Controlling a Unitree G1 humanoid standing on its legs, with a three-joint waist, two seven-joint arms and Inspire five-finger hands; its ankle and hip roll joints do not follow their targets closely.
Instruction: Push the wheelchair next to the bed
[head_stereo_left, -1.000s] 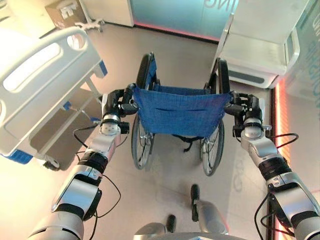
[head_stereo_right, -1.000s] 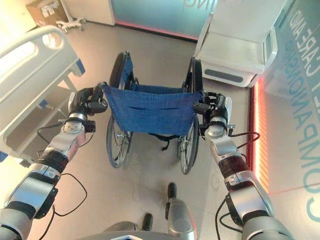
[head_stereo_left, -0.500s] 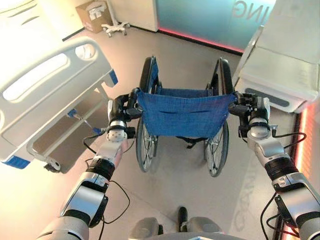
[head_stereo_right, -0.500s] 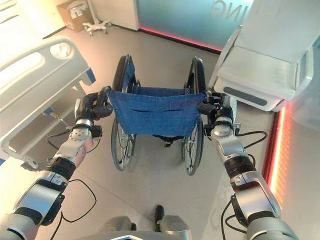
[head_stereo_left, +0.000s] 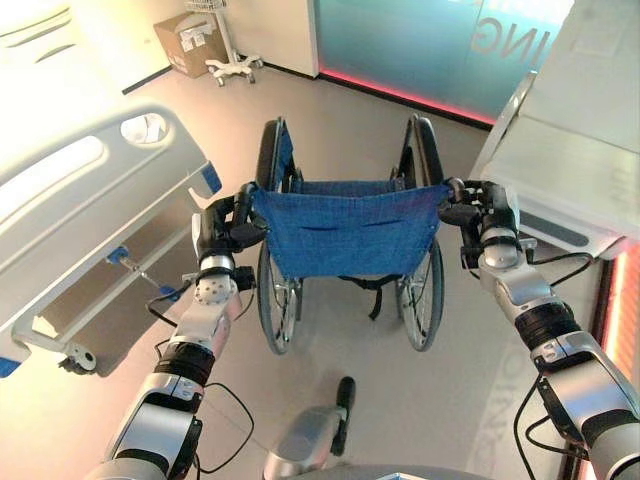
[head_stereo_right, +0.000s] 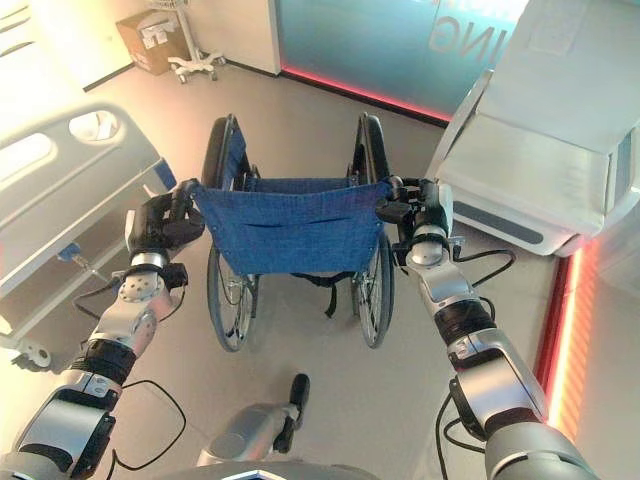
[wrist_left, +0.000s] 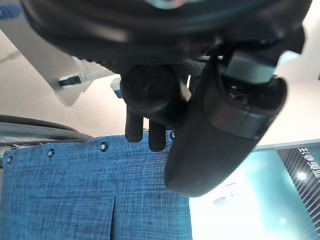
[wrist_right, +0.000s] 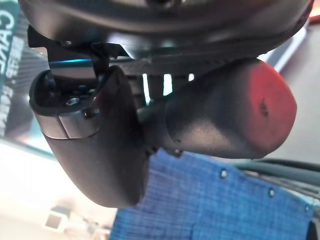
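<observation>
Grey floor (head_stereo_left: 340, 120), wheelchair (head_stereo_left: 345, 230) mid-aisle, bed (head_stereo_left: 80, 220) off to its left, not yet alongside. Left hand (head_stereo_left: 222, 232) and right hand (head_stereo_left: 478, 212) each wrapped with curled fingers round a push handle — a two-handed hold for steering. Wrist views confirm the wrap and blue backrest (wrist_left: 95, 195) just past the fingers; head views add bed and white cabinet (head_stereo_left: 560, 140) at right.
</observation>
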